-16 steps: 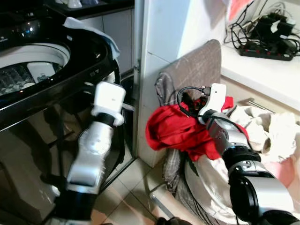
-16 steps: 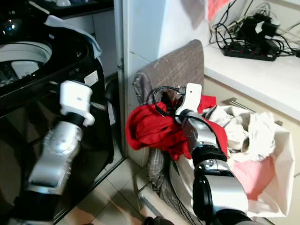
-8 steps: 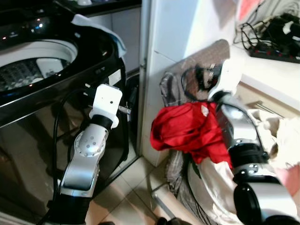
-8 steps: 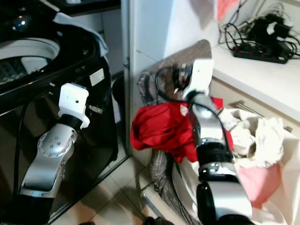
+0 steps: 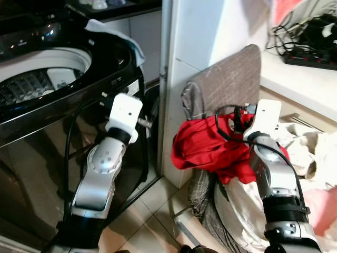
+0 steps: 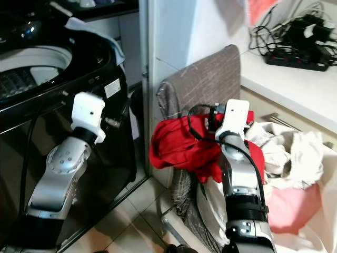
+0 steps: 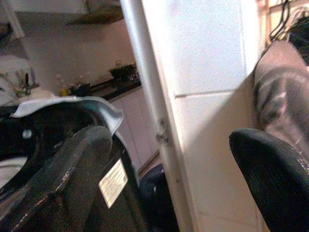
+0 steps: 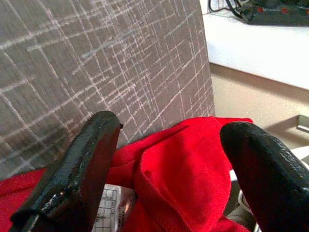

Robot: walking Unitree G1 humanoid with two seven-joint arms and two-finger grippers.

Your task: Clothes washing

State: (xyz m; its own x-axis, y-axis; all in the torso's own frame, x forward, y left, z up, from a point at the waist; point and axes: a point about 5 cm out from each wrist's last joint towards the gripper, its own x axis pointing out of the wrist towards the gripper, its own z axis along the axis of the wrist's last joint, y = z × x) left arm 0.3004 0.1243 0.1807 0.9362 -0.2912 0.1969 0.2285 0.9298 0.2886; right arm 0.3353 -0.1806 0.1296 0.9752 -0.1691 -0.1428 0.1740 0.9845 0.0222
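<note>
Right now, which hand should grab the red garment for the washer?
Right. The right hand hangs open directly over the red garment on the laundry basket; the left hand is open beside the washing machine, apart from it.

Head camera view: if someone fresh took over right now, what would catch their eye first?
The red garment stands out, bunched over the edge of the laundry bag beside the grey cloth, with the right gripper open just above it. To the robot's left, the black washing machine has its drum exposed, a pale cloth draped on its rim. The left gripper is open, next to the machine.
</note>
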